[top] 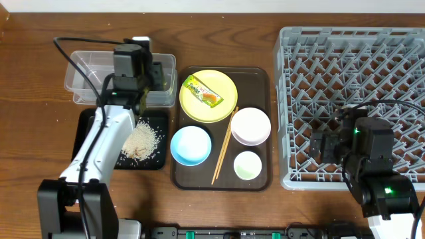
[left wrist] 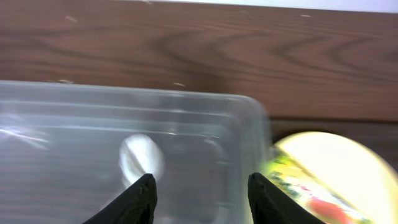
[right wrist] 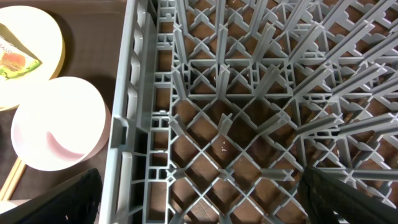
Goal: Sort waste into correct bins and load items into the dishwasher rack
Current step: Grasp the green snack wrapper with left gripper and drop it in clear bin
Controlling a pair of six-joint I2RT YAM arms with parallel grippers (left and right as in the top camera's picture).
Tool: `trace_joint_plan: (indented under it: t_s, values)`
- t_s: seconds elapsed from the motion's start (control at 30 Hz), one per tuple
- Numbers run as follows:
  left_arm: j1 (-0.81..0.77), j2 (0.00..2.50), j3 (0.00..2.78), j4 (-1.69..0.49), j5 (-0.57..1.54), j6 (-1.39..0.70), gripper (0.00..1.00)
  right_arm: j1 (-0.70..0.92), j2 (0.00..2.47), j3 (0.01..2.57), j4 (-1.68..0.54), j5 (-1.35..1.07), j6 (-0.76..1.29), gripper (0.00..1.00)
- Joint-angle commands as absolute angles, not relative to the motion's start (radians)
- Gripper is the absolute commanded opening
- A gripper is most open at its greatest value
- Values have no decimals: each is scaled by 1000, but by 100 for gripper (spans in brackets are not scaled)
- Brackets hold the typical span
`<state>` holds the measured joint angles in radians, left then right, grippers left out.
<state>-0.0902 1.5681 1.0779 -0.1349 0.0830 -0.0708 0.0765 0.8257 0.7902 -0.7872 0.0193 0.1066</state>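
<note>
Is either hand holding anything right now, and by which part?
Nothing is held. The left hand is open and empty above the clear bin; the right hand is open and empty above the dishwasher rack.

Clear glossy plastic bin [left wrist: 124, 149], grey plastic rack [right wrist: 249, 124], grained wood table [top: 40, 133].

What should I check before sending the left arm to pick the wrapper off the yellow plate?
1. Left gripper open and empty: ok.
2. Wrapper lies on the yellow plate, nothing on top: ok.
3. Chopsticks apart from the wrapper: ok.
4. Right gripper over the rack, off the brown tray: ok.
5. Clear bin has room, one white scrap inside: ok.
6. Clear bin suits wrappers: cannot tell.
</note>
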Motion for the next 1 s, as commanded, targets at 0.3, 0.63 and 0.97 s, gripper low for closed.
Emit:
trace_joint_plan:
  t_s: [0.3, 0.63, 0.97]
  values:
    - [-344, 1639, 1084, -219, 163, -512, 53, 70, 825, 811, -786, 26, 115, 99]
    - [-374, 1808, 1084, -107, 93, -646, 59, 70, 825, 811, -786, 26, 115, 99]
    - [-374, 1877, 1084, -28, 6, -646, 63, 70, 825, 811, -787, 26, 115, 99]
